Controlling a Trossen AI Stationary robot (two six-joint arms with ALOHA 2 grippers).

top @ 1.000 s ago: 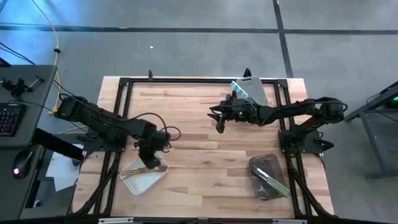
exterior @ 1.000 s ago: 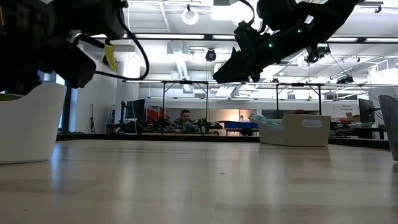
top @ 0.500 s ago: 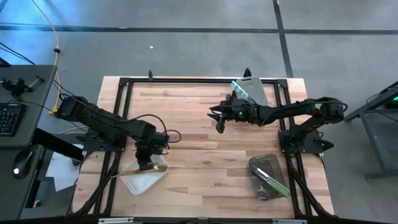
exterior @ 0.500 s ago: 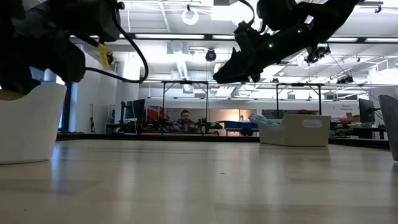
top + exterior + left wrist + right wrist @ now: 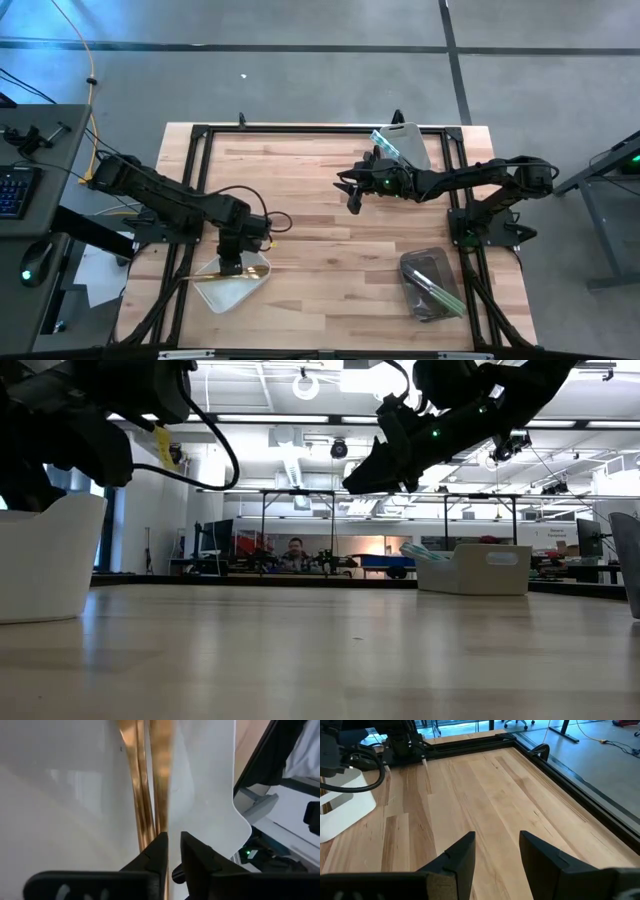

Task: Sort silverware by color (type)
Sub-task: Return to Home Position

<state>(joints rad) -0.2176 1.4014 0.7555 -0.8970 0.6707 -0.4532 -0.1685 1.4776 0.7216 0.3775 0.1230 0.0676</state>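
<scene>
**Silverware sorted into three bins, both grippers empty**

Wood table [image 5: 320, 230] takes up most of the high view. Left arm [image 5: 160, 195] reaches from the left edge toward the near-left corner. Right arm [image 5: 470, 178] stretches from the right side toward the middle.

Three bins:
- Near white bin [image 5: 222, 293] at near left.
- Gray bin [image 5: 405, 275] at near right.
- Far white bin [image 5: 412, 140] at the back right edge.

Left gripper [image 5: 172, 840] hangs right over the near white bin, pointing down into it. Its fingers [image 5: 159, 855] are a slim gap apart, with nothing seen pinched between them.

Right gripper [image 5: 495, 842] hovers above bare table near the centre, just left of the far white bin. It is partly open and carries nothing.

Silverware:
- Gold silverware [image 5: 145, 795] lies in the near white bin just below the left gripper. One long piece crosses the bin and sticks out past its left rim.
- Pale-handled silverware [image 5: 385, 140] pokes out of the far white bin.
- Slim pieces [image 5: 438, 292] lie in the gray bin; colour hard to tell.

No silverware is loose on the table.
</scene>
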